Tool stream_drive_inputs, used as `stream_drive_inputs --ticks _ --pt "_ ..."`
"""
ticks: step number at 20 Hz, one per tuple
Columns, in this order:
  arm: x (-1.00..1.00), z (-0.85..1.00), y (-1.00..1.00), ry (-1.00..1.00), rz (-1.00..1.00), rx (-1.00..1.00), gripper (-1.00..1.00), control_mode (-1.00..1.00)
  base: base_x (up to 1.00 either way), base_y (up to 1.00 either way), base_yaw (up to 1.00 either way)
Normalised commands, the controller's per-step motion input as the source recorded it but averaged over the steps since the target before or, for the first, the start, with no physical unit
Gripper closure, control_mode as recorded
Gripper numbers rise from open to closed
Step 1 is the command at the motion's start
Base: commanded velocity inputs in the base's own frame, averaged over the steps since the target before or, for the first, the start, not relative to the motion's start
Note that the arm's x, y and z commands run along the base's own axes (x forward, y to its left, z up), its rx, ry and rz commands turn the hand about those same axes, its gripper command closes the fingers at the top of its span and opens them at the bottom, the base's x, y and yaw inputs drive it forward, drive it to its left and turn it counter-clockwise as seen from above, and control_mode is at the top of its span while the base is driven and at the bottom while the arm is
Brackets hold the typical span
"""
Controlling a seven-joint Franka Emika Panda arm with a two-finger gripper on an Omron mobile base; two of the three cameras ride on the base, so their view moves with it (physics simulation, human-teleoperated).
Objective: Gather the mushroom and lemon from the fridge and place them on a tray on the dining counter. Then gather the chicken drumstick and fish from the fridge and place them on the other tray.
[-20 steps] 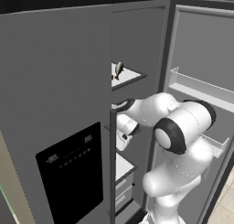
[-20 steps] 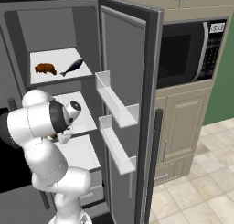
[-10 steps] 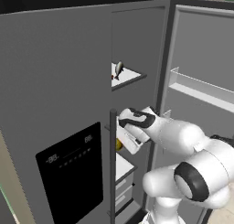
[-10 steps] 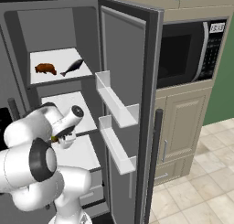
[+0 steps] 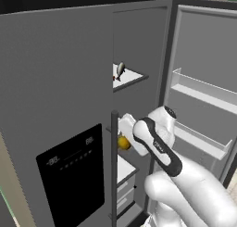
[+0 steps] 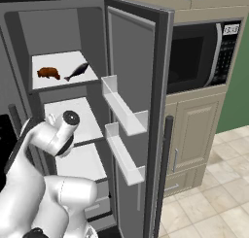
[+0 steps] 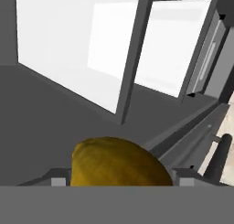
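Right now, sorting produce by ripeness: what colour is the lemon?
Dull yellow lemon, clearest in the hand view.

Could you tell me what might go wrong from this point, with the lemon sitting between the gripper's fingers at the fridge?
1. The lemon sits between the gripper's fingertips with the grip looking wide; if it is not firmly held, the round fruit could slip out on the way to the tray.
2. The arm reaches in past the closed door's edge and under the shelf with the fish; a wide swing on withdrawal may knock either.
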Motion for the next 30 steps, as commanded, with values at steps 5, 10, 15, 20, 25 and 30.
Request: stream_drive_inputs --ticks 5,10,15,20,25,30 --pt "-0.54 0.73 -0.05 -0.09 -0.05 -0.08 1.0 -1.0 0.0 0.0 0.0" --pt "-0.65 0.62 -0.15 -0.13 -0.01 -0.12 1.0 -1.0 0.0 0.0 0.0" --pt "-0.57 0.65 -0.21 -0.14 0.0 -0.17 1.0 -1.0 0.0 0.0 0.0" --pt "-0.79 0.37 -0.36 -0.15 0.0 -0.18 1.0 -1.0 0.0 0.0 0.0" --pt "-0.95 0.15 -0.47 -0.16 0.0 -0.17 1.0 -1.0 0.0 0.0 0.0" --pt "-0.8 0.1 -0.51 -0.11 0.0 -0.15 1.0 -1.0 0.0 0.0 0.0"
